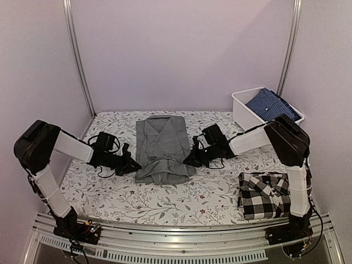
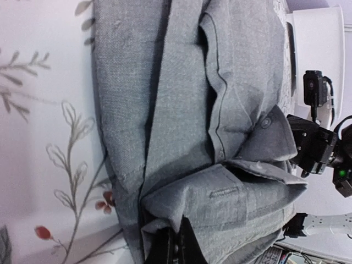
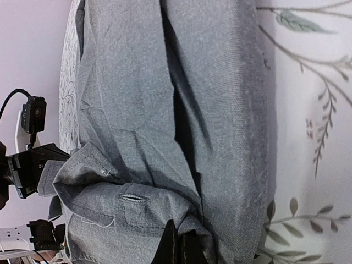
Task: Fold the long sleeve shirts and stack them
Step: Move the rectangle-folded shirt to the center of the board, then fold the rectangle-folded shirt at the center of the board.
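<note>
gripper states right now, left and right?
Left gripper: closed, pinching the plain grey collared cloth shirt.
Right gripper: closed, pinching the same shirt.

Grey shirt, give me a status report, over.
Left fingers and right fingers shut on the grey shirt, one each side. Partly folded, mid-table. Checked shirt folded near right, clear of it.
</note>
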{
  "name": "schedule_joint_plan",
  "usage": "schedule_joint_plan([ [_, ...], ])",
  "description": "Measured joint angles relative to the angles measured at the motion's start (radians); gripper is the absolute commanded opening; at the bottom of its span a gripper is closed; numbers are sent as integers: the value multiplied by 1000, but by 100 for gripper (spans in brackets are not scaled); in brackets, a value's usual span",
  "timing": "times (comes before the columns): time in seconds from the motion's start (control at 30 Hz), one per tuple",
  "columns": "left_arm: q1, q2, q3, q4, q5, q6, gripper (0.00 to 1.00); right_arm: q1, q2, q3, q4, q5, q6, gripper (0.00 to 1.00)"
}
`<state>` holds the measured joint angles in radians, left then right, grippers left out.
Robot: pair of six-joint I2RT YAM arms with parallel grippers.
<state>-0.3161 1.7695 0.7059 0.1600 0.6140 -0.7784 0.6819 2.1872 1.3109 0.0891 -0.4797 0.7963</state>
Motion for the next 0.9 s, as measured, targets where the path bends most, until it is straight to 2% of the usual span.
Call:
schedule_joint_plan([
  [0.2,-69,-182,-185,31,-9,-59,1,65,-163,-233,34,23,27,0],
  [0.3,-91,-278,-237,11,-25,-76,16,101,-232,-312,31,39,53,10],
  [0.43,-96,-337,-222,-33,-53,-71,29,114,-262,-334,21,62,76,29],
  [0.47,-96,-339,-210,-48,-60,-65,35,112,-269,-333,16,72,76,32],
  [0.6,-96,-339,-167,-98,-77,-31,45,109,-307,-329,-26,108,74,41],
  [0.77,-96,-339,-138,-156,-84,12,49,114,-376,-328,-76,152,45,48],
  [0.9,-96,-346,-129,-207,-87,44,49,150,-430,-328,-122,208,-5,48],
])
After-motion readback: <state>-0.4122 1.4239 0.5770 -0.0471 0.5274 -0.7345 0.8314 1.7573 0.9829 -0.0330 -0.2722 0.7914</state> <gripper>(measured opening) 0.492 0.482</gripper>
